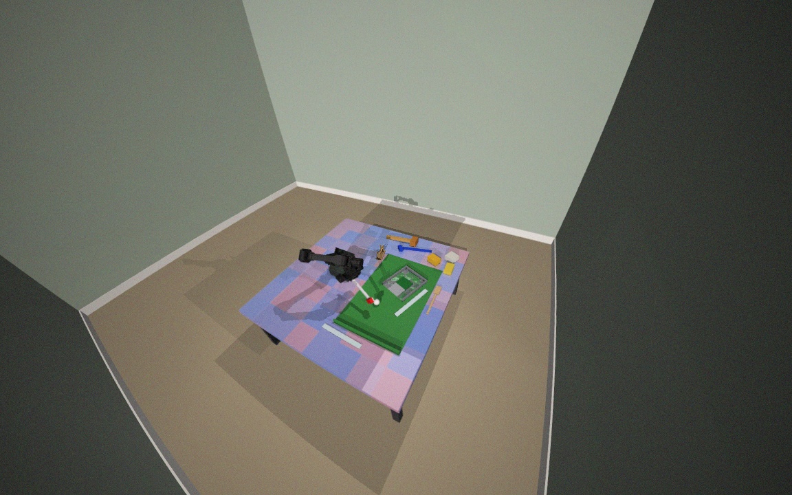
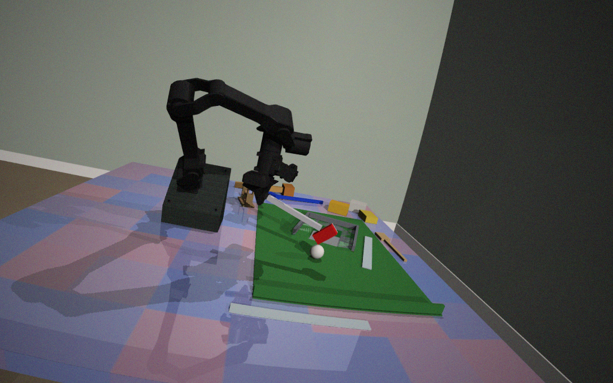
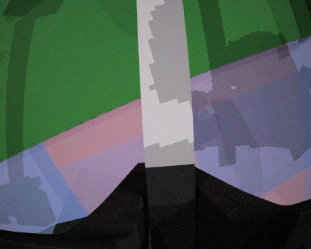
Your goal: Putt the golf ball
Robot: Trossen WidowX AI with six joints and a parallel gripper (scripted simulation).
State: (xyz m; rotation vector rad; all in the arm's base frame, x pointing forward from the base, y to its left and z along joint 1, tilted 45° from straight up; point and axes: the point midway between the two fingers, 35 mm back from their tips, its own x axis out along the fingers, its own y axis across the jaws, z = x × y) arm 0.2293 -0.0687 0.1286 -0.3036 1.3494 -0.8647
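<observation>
My gripper (image 2: 262,200) (image 3: 159,170) is shut on the white shaft of the red putter (image 2: 294,213) (image 3: 166,131) (image 1: 370,300), which slants down over the green mat (image 1: 380,326) (image 2: 289,273). The red head is close beside the white golf ball (image 1: 376,302) (image 2: 317,251); whether they touch cannot be told. The ball is on the mat. A grey-walled frame (image 1: 394,275) (image 2: 356,236) beyond it encloses a light grey panel and a dark green patch. In the wrist view only the shaft shows; the head and ball are out of view.
Pale strips lie on the mat (image 2: 367,252) and before it (image 2: 299,317). A blue club (image 1: 417,249) (image 2: 299,199), an orange mallet (image 1: 413,240), a small wooden stand (image 1: 380,251) and yellow blocks (image 1: 434,259) (image 1: 448,268) are at the back. A wooden tool (image 2: 394,250) lies right.
</observation>
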